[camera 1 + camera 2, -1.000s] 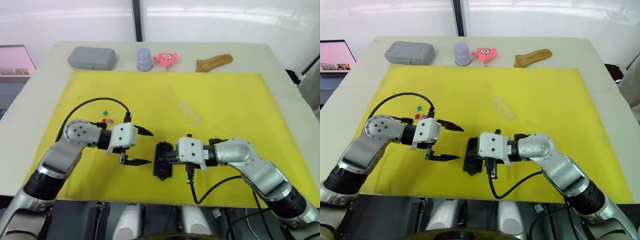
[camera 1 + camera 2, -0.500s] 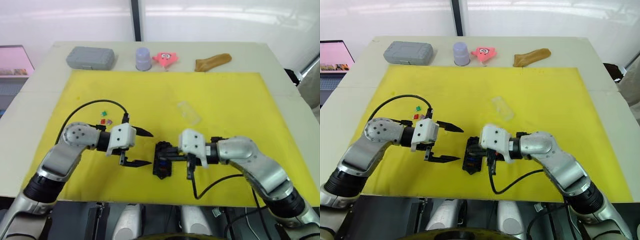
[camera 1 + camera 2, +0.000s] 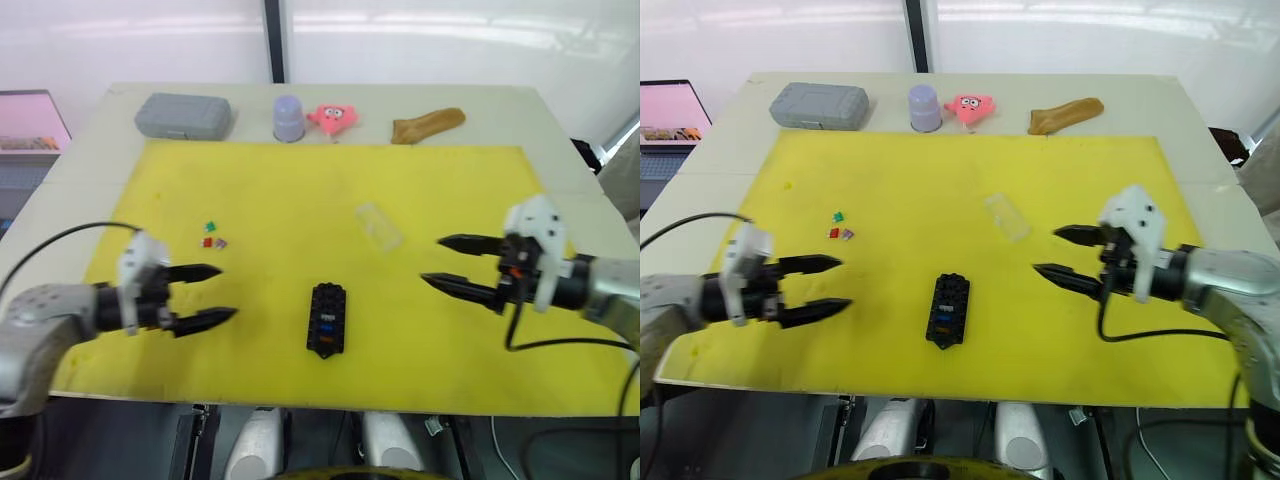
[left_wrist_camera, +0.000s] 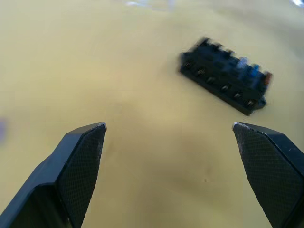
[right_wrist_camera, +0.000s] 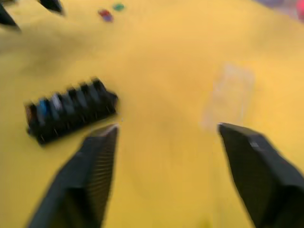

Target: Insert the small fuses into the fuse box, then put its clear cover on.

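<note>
Left gripper (image 3: 207,295) hovers low over the yellow mat (image 3: 450,190) near its left side, fingers spread wide, nothing between them. Right gripper (image 3: 448,264) sits over the mat's right half, fingers likewise parted and empty, tips pointing toward centre.

Fuse box (image 3: 326,318) lies flat on the mat between the two grippers, well apart from both, long axis running roughly front to back. Touched by neither.

Clear cover (image 3: 379,226) rests on the mat beyond the fuse box, nearer the right gripper, just off its fingertips. Faint outline, hard to make out.

Loose small fuses (image 3: 212,236): one green, one red, one purplish, clustered on the mat beyond the left gripper, apart from the fuse box.

Left wrist view: fuse box (image 4: 223,76) ahead of the spread fingers, with blue, orange and pale fuses seated along one end, empty slots in the near row. Head views give these as small coloured specks.

Right wrist view: same box (image 5: 69,111) from the other side, coloured fuses at one end; cover (image 5: 229,95) as a pale smear; loose fuses (image 5: 110,11) far off.

Back edge of table: grey case (image 3: 184,115), lilac cup (image 3: 289,117), pink toy (image 3: 334,118), tan object (image 3: 428,124).
</note>
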{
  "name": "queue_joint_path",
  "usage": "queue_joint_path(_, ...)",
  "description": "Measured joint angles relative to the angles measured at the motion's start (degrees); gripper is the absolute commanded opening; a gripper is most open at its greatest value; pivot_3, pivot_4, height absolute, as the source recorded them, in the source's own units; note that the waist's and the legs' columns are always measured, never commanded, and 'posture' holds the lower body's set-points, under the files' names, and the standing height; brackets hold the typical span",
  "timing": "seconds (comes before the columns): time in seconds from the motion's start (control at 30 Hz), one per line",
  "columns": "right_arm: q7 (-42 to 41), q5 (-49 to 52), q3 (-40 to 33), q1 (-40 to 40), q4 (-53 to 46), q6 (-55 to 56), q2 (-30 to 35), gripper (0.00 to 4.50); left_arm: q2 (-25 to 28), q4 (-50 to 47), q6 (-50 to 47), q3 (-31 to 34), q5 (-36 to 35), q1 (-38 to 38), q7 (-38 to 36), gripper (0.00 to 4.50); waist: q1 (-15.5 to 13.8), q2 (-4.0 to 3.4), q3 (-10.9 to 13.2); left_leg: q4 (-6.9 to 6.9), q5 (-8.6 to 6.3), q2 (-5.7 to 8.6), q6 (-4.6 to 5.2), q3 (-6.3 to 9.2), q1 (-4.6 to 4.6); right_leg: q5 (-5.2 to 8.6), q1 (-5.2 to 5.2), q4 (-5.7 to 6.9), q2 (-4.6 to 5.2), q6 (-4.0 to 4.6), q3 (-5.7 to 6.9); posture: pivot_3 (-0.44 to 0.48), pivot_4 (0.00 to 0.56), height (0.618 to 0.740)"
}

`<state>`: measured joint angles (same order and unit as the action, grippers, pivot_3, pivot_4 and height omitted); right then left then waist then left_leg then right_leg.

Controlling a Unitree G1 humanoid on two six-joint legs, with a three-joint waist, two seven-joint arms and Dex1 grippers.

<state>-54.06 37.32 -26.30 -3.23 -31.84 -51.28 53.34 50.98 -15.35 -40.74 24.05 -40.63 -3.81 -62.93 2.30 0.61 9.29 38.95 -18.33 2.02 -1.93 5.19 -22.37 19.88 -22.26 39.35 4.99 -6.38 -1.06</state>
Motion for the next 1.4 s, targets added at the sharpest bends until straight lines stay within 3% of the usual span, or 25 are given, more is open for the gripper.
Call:
queue_joint_path(0.07,-0.5,-1.9,-3.3,2.8,4.2,2.1,1.3,4.49,0.2,3.3,-3.4,7.3,-1.9,-3.1,1.5,4.50,0.0,0.00,0.0,0.01,-0.01,0.00,0.01,-0.02,0.01,0.00,0.02,0.00,0.00,0.00,0.00,0.000,0.150,0.740)
queue_joint_path(0.17,-0.8,-4.1,-5.2,4.4,8.4,5.7,2.0,4.49,0.8,5.0,-4.9,12.6,-3.1,-7.8,1.0,4.50,-0.1,0.00,0.0,0.00,0.00,0.00,0.00,-0.03,0.02,0.00,0.03,-0.01,0.03,0.00,-0.02,0.000,0.150,0.740)
queue_joint_path(0.3,-0.3,-7.1,-7.3,7.0,13.4,9.7,2.0,4.49,0.7,12.2,0.3,14.4,1.9,-13.6,0.4,4.50,-0.2,-0.03,0.0,-0.06,0.00,0.00,-0.02,-0.06,0.03,0.00,0.02,-0.06,0.05,0.00,-0.05,0.000,0.150,0.740)
queue_joint_path(0.4,0.9,-8.1,-7.6,7.4,14.1,11.8,1.7,4.49,0.5,15.0,2.2,15.0,3.2,-13.3,0.7,4.50,-0.4,-0.03,0.0,-0.05,0.02,-0.01,-0.05,-0.06,0.03,0.00,0.04,-0.07,0.14,0.00,-0.14,0.000,0.150,0.740)
queue_joint_path(0.63,3.1,-4.9,-2.6,1.5,9.8,10.1,1.4,4.49,1.7,16.5,-15.7,14.5,-8.4,0.9,4.5,4.50,-1.1,-0.03,0.0,-0.05,0.02,-0.01,-0.07,-0.06,0.03,-0.01,-0.02,-0.07,0.14,-0.01,-0.15,0.000,0.150,0.740)
queue_joint_path(0.73,3.2,-1.4,2.7,-3.8,5.8,8.0,1.2,4.49,6.2,19.0,-24.7,9.3,-10.6,6.1,4.0,4.50,-0.6,-0.08,0.0,-0.07,0.03,-0.01,-0.09,-0.08,0.05,-0.01,-0.04,-0.03,0.05,-0.01,-0.15,0.000,0.150,0.740)
queue_joint_path(0.9,3.4,5.8,12.3,-13.1,-1.3,5.2,-2.0,4.49,2.7,32.6,-38.8,4.9,-12.3,23.6,10.3,4.50,-0.2,-0.03,0.0,0.04,0.14,0.04,-0.29,-0.05,0.00,-0.01,-0.10,0.10,0.02,-0.03,-0.05,0.000,0.150,0.740)
queue_joint_path(1.13,5.7,6.6,24.8,-24.8,-2.3,4.2,-9.4,4.49,-1.9,43.9,-45.7,4.2,-11.9,33.0,15.2,4.50,0.3,0.00,0.0,0.06,0.23,0.06,-0.45,-0.07,-0.06,-0.03,-0.29,0.18,0.04,-0.06,-0.08,0.000,0.150,0.740)
queue_joint_path(1.4,7.2,4.2,30.9,-26.3,-1.8,5.4,-13.1,4.49,-4.1,49.3,-45.8,6.3,-10.5,34.5,18.0,4.50,0.1,0.01,0.0,0.09,0.26,0.11,-0.49,-0.06,-0.07,-0.03,-0.30,0.20,0.11,-0.06,-0.08,0.000,0.150,0.740)
